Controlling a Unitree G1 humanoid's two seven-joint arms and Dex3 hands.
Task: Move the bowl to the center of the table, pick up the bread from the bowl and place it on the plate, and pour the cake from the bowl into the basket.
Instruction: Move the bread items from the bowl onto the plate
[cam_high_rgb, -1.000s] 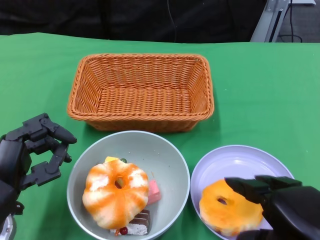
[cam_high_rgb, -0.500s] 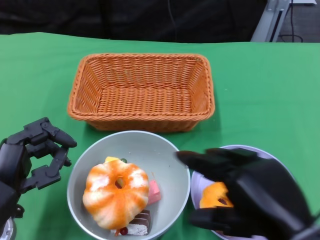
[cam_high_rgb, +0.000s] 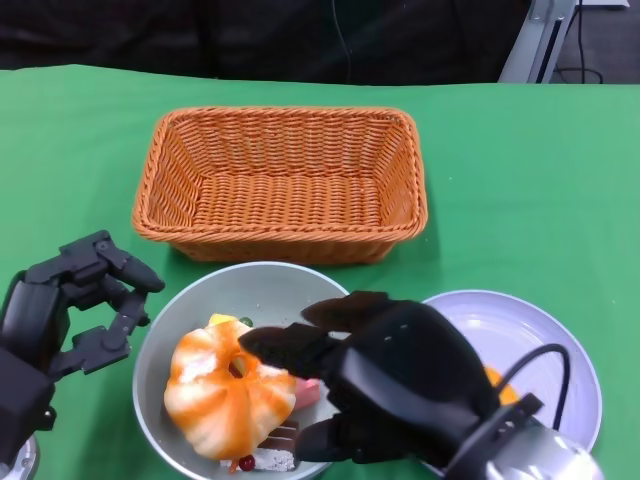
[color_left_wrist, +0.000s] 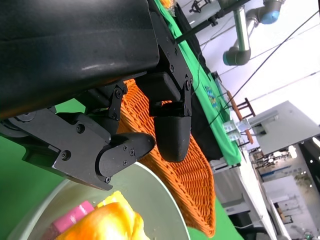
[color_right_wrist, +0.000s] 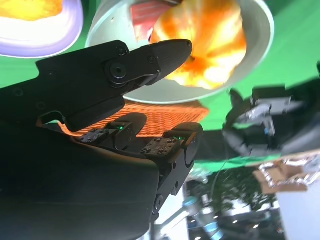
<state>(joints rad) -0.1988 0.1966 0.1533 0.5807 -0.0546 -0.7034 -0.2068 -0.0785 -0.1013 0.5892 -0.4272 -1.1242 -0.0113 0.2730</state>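
Observation:
The grey-green bowl (cam_high_rgb: 262, 296) sits in front of the basket and holds an orange-and-white ring bread (cam_high_rgb: 222, 392), a pink cake piece (cam_high_rgb: 309, 385) and a chocolate cake slice (cam_high_rgb: 272, 452). My right hand (cam_high_rgb: 392, 385) hovers over the bowl's right rim, fingers spread toward the bread and holding nothing. The right wrist view shows its fingers (color_right_wrist: 150, 60) just short of the bread (color_right_wrist: 212, 42). A second orange bread (cam_high_rgb: 498, 384) lies on the lilac plate (cam_high_rgb: 535, 335), mostly hidden behind that hand. Left of the bowl, my left hand (cam_high_rgb: 72, 305) is nearly closed and apart from it.
The woven orange basket (cam_high_rgb: 283, 185) stands empty just behind the bowl, and also shows in the left wrist view as the basket (color_left_wrist: 187, 182). Green cloth (cam_high_rgb: 520, 170) covers the table. The plate nearly touches the bowl on its right.
My right hand has moved away from the orange bread on the plate and swung left, over the bowl. The left hand has barely shifted.

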